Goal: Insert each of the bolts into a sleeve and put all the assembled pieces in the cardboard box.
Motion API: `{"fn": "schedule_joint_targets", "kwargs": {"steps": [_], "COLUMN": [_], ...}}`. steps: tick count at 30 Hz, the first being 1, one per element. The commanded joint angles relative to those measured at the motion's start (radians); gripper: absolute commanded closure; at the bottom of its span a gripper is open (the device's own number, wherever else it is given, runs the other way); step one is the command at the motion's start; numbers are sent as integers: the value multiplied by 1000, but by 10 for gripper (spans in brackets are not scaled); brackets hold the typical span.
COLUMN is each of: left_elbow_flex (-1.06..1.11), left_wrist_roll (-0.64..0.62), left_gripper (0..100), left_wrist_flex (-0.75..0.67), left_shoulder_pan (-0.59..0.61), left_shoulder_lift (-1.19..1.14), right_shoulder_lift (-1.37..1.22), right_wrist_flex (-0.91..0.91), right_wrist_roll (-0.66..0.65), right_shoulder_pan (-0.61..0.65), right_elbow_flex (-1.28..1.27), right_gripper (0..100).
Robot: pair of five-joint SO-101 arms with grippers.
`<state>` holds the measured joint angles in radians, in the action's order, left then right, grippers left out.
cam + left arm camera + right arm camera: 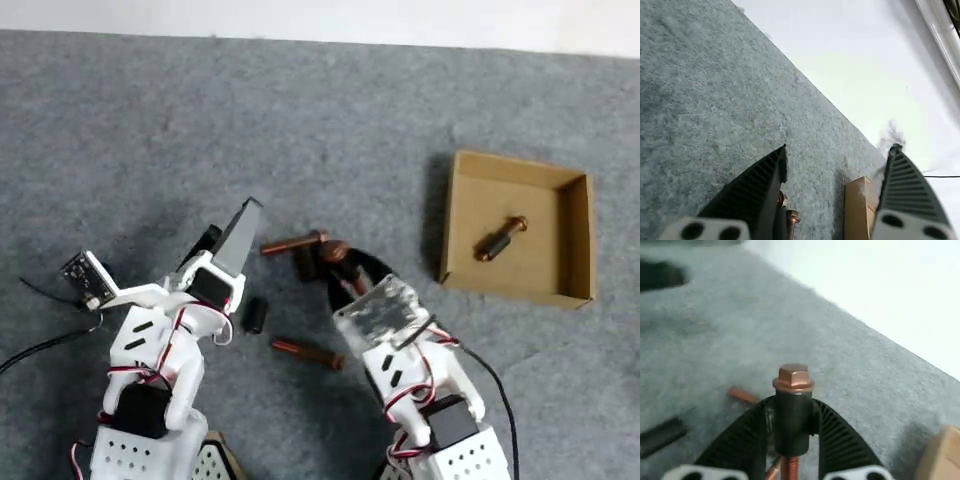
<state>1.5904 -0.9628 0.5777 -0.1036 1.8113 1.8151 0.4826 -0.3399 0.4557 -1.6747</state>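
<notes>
The left gripper (840, 150) hangs over grey felt matting (705, 115) with its jaws spread wide, the ribbed black fingers (755, 195) well apart. Two copper bolt heads (792, 217) peek out right against one finger. A corner of the cardboard box (857, 207) stands between the fingers, close to the other one. Beyond the matting's edge lies a plain white surface (850, 55).

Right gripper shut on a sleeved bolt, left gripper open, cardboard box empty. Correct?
No. The cardboard box is not empty: the high view shows one assembled piece lying in it. The rest holds: right gripper shut on a sleeved bolt, left gripper open.
</notes>
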Motion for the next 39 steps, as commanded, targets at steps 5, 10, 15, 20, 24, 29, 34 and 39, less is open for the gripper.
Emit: {"fn": "schedule_joint_targets", "kwargs": {"steps": [5,10,15,20,24,29,34,39], "left_elbow_flex": [-12,8,16,42,68,91,91,91], "left_wrist_roll": [55,55,57,57,58,75,100,101], "left_gripper": [706,706,706,706,706,706,706,706], "left_wrist_flex": [-5,-6,-6,-8,-58,-101,-101,-101], "left_shoulder_pan": [1,1,1,1,2,2,-1,-4], "left_shoulder_lift": [16,16,16,16,16,16,16,16], "right_shoulder_lift": [12,10,10,-24,-220,-616,-1003,-1313], "right_wrist_flex": [-151,-257,-331,-351,-349,-390,-516,-556], "right_wrist_roll": [124,210,290,331,334,339,450,529], "right_shoulder_pan": [-229,-369,-527,-573,-578,-581,-657,-723], "right_elbow_flex": [-134,-134,-134,-107,25,268,438,581], "right_gripper": [994,994,994,994,994,993,993,993]}}
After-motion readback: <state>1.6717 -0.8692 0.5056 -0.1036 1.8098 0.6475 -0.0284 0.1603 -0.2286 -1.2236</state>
